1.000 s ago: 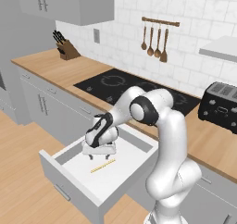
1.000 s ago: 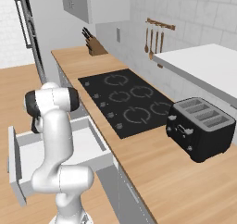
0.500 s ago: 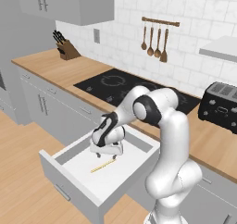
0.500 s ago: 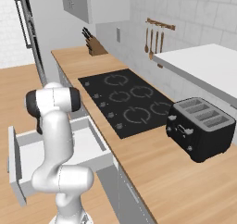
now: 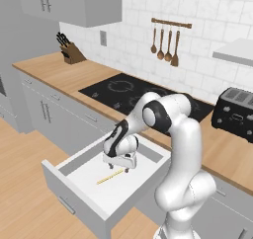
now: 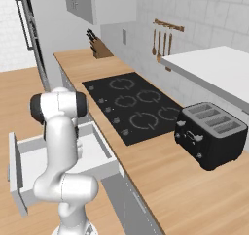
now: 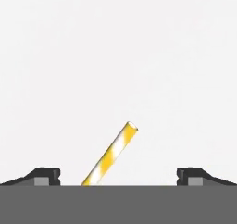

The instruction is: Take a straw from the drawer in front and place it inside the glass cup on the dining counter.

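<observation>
One thin yellow-and-white striped straw point(image 7: 112, 154) lay flat on the white floor of the pulled-out light-grey drawer point(image 5: 74, 193). The two-finger gripper point(image 5: 118, 168) hung just over it, jaws spread wide. Honestly, something that skinny could've rolled away if the fingertips point(image 7: 44, 176) closed off-centre.

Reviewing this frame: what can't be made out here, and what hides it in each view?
- Straw: its lower end is cut off at the bottom of the hand view, between the open fingers.
- Gripper: in the left base view, too small to tell whether the tips touch the drawer floor.
- Drawer interior: in the right base view the arm blocks most of it.
- Toaster: cut off by the right edge in the left base view.
</observation>
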Tool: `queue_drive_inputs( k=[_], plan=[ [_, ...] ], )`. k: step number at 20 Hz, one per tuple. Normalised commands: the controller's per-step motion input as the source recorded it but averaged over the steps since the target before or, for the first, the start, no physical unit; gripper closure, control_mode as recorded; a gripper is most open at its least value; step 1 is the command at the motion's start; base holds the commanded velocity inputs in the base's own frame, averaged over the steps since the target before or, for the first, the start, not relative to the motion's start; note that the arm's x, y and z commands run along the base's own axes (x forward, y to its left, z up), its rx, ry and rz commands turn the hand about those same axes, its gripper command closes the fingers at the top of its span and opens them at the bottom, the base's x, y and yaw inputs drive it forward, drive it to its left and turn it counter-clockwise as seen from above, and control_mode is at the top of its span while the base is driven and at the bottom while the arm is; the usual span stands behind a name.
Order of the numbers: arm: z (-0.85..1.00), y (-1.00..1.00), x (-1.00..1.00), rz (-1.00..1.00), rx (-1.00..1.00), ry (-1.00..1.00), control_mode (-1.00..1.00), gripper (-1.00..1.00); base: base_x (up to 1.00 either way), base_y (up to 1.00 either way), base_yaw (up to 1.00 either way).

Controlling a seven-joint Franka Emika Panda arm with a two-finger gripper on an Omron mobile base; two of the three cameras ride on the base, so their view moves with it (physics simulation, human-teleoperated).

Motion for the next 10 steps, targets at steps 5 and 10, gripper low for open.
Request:
queue_drive_inputs(
  k=[5, 10],
  plan=[
    [-0.23, -0.01, 0.02, -0.13, -0.01, 0.01, -1.00, -1.00, 0.00, 0.00, 0.00],
    [-0.28, 0.02, 0.21, -0.10, -0.02, 0.00, -1.00, -1.00, 0.00, 0.00, 0.00]
  ],
)
